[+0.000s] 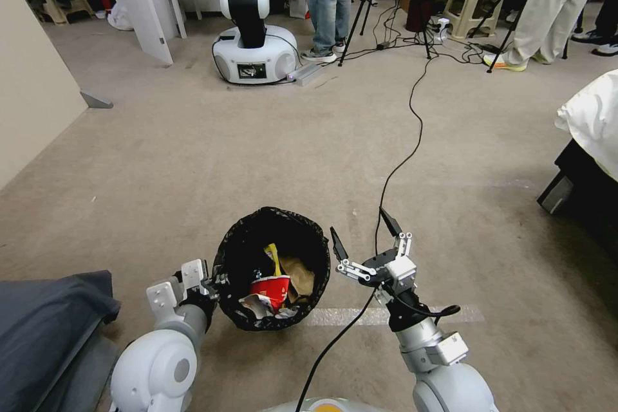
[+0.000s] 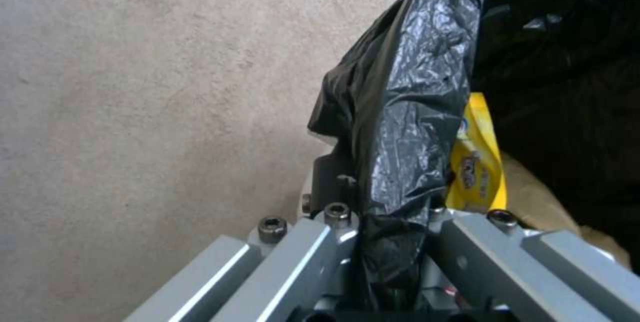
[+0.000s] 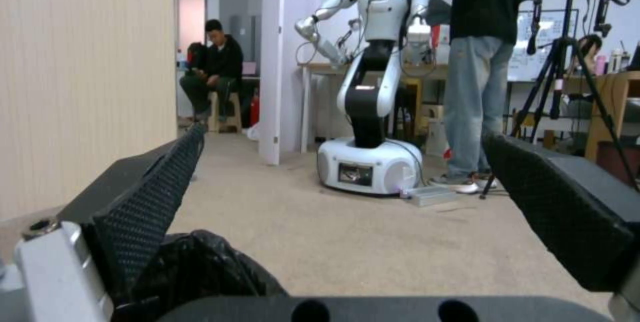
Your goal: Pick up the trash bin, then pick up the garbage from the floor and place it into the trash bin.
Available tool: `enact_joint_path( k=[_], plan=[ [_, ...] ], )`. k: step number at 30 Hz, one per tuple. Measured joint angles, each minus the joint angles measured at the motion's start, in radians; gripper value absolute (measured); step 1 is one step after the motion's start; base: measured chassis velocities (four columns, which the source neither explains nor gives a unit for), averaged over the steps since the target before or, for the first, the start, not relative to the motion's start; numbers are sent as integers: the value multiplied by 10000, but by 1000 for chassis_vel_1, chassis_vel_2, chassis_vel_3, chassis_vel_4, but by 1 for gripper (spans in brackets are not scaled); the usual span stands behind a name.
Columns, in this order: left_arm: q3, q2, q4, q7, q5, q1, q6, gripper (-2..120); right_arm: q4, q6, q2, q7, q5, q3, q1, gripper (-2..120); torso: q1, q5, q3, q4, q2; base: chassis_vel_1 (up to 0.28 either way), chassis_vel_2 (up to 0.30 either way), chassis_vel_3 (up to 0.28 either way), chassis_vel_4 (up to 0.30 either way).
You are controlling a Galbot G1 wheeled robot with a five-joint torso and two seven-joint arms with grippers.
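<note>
While the left gripper (image 1: 215, 283) holds the bin (image 1: 271, 268) by its near-left rim, its fingers are clamped together on a fold of the black liner, which the left wrist view shows pinched between the grey jaws. The bin hangs or rests low in front of the robot, just above or on the beige carpet (image 1: 193, 161); which, I cannot tell. It is small, round and lined with thin, crinkly, glossy plastic, so it looks light, but the liner is soft and slick, and a grip on film alone could slip or tear; a hold that takes in the stiff rim beneath would be safer. Inside lie a red carton (image 1: 270, 289), brown crumpled paper (image 1: 299, 273), a yellow wrapper (image 2: 477, 162) and bits of white paper, all light and easily crushed. The right gripper (image 1: 364, 248) hovers just right of the bin with its two dark, mesh-textured fingers spread wide and nothing between them. A thin black cable (image 1: 402, 161) snakes along the carpet under that arm toward the tripods behind. No loose litter shows on the visible floor, so the task seems close to done.
</note>
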Motion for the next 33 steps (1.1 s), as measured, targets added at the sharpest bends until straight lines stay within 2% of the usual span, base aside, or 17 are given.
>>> enact_joint_path(
  k=[7, 9, 11, 13, 14, 16, 17, 19, 20, 22, 26, 28, 33],
  plan=[
    [2, -34, 485, 63, -128, -333, -20, 2, -102, 6, 44, -61, -77, -55, -21, 100, 1, 0, 0, 0, 0, 0, 0, 0, 0],
    [-12, -32, 619, 144, -257, -445, -31, 13, -135, 31, 56, -94, -98, -63, -32, 100, 1, 1, 0, 0, 0, 0, 0, 0, 0],
    [-15, -31, 632, 155, -285, -466, -34, 15, -139, 36, 58, -101, -99, -63, -34, 100, 0, 0, 0, -1, 0, 0, 0, 0, 0],
    [-20, -36, 677, 199, -396, -569, -45, 27, -166, 74, 63, -140, -119, -66, -60, 100, 1, 2, 0, 1, 0, 0, 0, 0, 0],
    [-20, -36, 677, 199, -396, -569, -45, 27, -166, 74, 63, -140, -119, -66, -60, 100, 1, 2, 0, 1, 0, 0, 0, 0, 0],
    [-6, -64, 719, 241, -422, -647, -47, 36, -186, 136, 69, -184, -158, -82, -125, 100, 0, 2, 0, 0, 0, 0, 0, 0, 0],
    [-6, -64, 719, 241, -422, -647, -47, 36, -186, 136, 69, -184, -158, -82, -125, 100, 0, 2, 0, 0, 0, 0, 0, 0, 0],
    [15, -76, 721, 292, -426, -690, -70, 50, -189, 186, 72, -217, -178, -83, -181, 100, 0, 1, 0, 0, 0, 0, 0, 0, 0],
    [15, -76, 721, 292, -426, -690, -70, 50, -189, 186, 72, -217, -178, -83, -181, 100, 0, 1, 0, 0, 0, 0, 0, 0, 0],
    [23, -77, 662, 319, -432, -697, -110, 60, -190, 203, 70, -231, -193, -85, -200, 100, 1, 1, 0, 0, 0, 0, 0, 0, 0],
    [27, -78, 575, 358, -435, -698, -169, 67, -189, 216, 77, -252, -211, -91, -216, 100, 1, 1, 0, 1, 0, 0, 0, 0, 0],
    [12, -79, 473, 409, -444, -710, -235, 76, -189, 254, 106, -298, -266, -130, -261, 100, 0, 1, 0, 1, 0, 0, 0, 0, 0],
    [-29, -74, 410, 448, -473, -718, -298, 82, -190, 310, 120, -383, -328, -167, -348, 100, 0, 1, 0, -1, 0, 0, 0, 0, 0]
  ],
)
